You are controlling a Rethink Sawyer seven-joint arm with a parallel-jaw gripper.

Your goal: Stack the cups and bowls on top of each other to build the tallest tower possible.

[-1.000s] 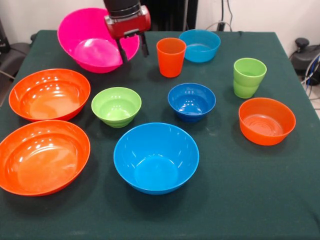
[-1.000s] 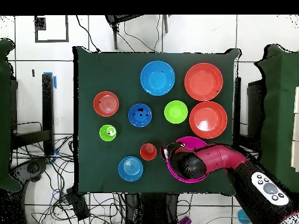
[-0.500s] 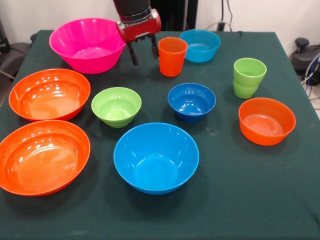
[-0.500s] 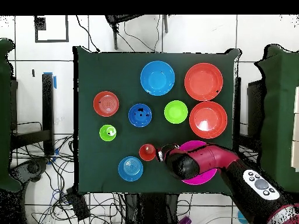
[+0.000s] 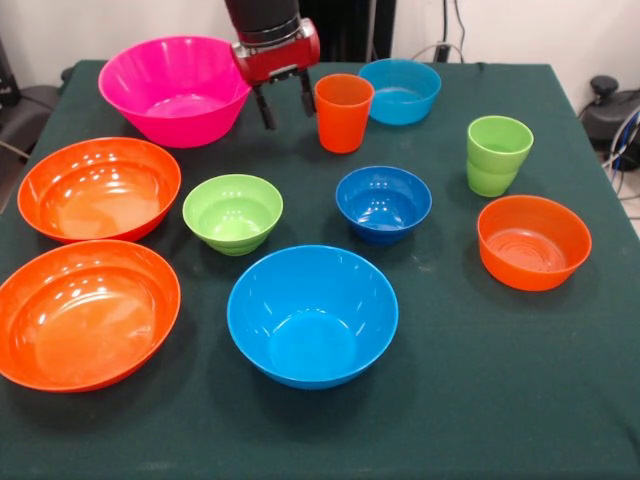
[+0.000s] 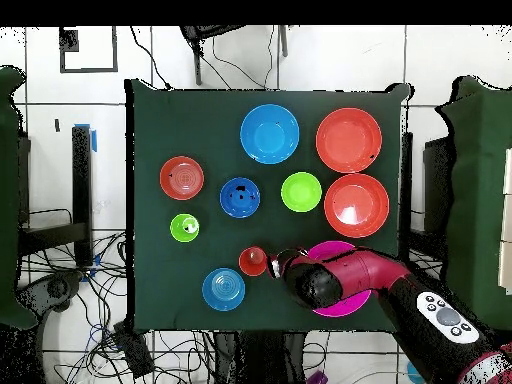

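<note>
Green-clothed table (image 5: 470, 400), bowls and cups all standing separately; claw (image 5: 285, 103) spread wide, empty, between pink bowl (image 5: 175, 88) and orange cup (image 5: 343, 113).

Glossy smooth plastic bowls (image 5: 312, 315) and cups (image 5: 342, 113) are gleaming on a matt green cloth (image 5: 480, 400), lower right.

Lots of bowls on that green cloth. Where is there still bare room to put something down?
The widest bare cloth lies along the near edge, in front of the large blue bowl and small orange bowl. A smaller patch sits between the orange cup and green cups. The side with the two large orange bowls and pink bowl is crowded.
</note>
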